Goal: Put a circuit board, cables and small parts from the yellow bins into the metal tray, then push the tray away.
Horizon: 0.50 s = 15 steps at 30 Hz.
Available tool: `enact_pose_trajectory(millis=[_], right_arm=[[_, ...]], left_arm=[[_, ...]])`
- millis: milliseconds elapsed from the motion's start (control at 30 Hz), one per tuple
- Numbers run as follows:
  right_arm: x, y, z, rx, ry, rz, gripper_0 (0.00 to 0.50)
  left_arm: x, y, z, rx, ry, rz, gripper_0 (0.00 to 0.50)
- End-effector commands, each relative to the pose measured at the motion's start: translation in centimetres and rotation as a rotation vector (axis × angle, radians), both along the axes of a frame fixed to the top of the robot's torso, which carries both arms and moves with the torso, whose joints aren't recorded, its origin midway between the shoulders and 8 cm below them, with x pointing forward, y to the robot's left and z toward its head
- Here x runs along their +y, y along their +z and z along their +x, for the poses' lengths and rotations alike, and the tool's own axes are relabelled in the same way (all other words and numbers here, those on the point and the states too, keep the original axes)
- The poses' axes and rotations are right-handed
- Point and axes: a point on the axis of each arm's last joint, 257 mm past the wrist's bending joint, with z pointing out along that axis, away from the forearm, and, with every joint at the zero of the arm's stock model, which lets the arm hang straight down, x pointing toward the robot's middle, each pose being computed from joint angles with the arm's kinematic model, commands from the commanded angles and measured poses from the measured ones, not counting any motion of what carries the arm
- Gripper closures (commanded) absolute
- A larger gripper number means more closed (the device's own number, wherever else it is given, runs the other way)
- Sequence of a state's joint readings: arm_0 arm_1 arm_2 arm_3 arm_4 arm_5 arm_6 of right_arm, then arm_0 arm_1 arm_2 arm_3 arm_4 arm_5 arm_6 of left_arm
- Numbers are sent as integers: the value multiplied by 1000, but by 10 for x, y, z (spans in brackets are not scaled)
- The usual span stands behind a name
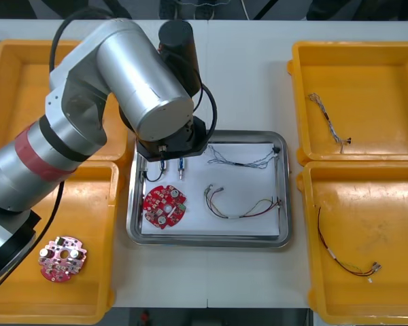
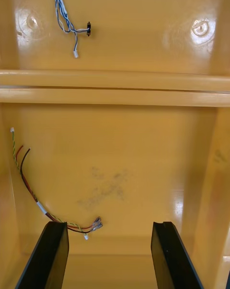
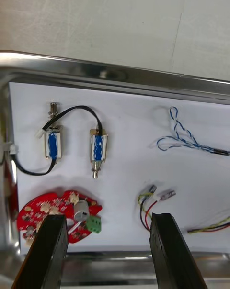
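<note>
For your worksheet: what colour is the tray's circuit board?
The circuit board is red; left wrist view.

An electronics workshop: yellow bins (image 1: 367, 75) holding cables (image 1: 326, 117) and a circuit board (image 1: 62, 258) flank a metal tray (image 1: 211, 240) on a light counter (image 1: 245, 75).

Light table (image 1: 248, 75), dark room (image 1: 367, 8) beyond far edge

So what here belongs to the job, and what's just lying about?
Job: tray; inside, board, blue-white cable, red-yellow cable, small metal parts; open left gripper above.
Lying about: spare board, near left bin; spare cables, right bins, nearer one under open right gripper.
</note>
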<state>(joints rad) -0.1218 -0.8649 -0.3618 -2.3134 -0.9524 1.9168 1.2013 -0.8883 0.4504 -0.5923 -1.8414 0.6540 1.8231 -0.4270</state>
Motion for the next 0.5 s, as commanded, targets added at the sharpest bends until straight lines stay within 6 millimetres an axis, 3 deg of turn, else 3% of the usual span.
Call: enact_pose_trajectory(millis=[33,200,300,500], right_arm=[[2,16,2,-44,-29,18,0],[16,28,8,-61,31,21,0],[37,29,13,-55,100,14,0],[73,33,23,-56,212,-9,0]], left_arm=[[17,33,-6,-35,-3,-4,0],[36,59,-6,-67,-4,-25,0],[50,79,-4,-93,-40,-36,0],[84,88,-7,-107,-43,-39,0]])
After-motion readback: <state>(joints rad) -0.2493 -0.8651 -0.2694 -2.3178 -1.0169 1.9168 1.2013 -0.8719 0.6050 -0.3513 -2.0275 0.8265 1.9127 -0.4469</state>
